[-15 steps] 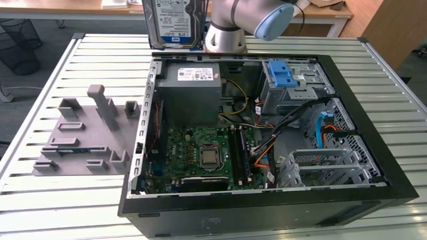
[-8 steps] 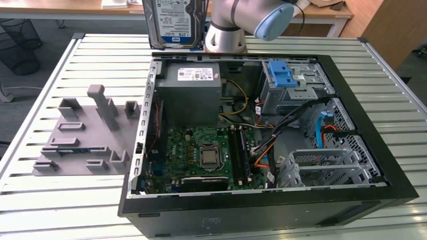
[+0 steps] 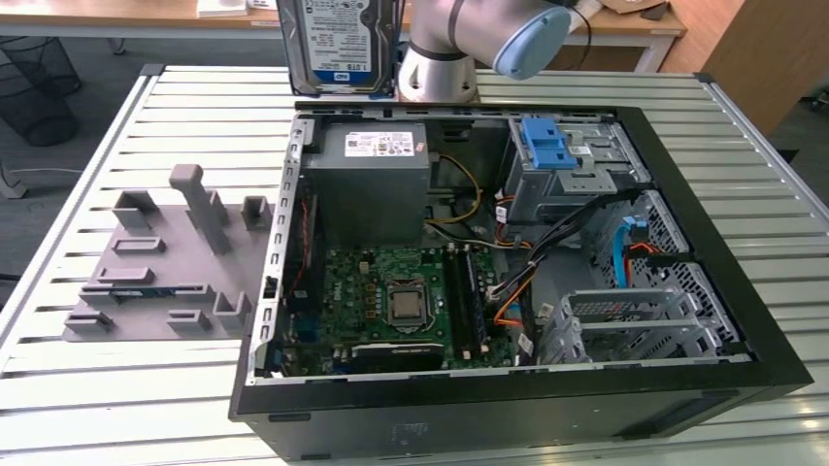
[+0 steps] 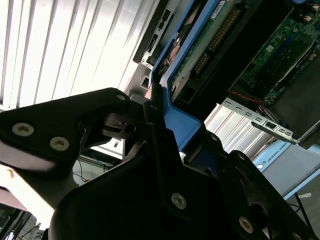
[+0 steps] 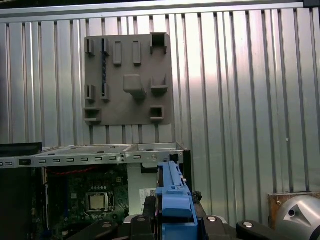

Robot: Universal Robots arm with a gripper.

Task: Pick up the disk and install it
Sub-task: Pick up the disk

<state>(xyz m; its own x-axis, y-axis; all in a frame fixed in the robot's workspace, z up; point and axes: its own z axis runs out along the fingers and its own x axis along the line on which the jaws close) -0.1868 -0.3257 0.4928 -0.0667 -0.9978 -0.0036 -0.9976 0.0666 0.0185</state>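
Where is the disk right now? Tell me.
The disk, gripped in the hand in both wrist views, stands upright at the exterior view's top, beyond the open computer case, to the exterior view's left of the arm.

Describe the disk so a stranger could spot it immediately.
In the exterior view, find the open computer case, then look beyond its far edge beside the robot arm. The disk hangs upright there, gripped by the tool. Unlike the grey box inside the case, it is thin, blue-framed, with a white-and-blue label.
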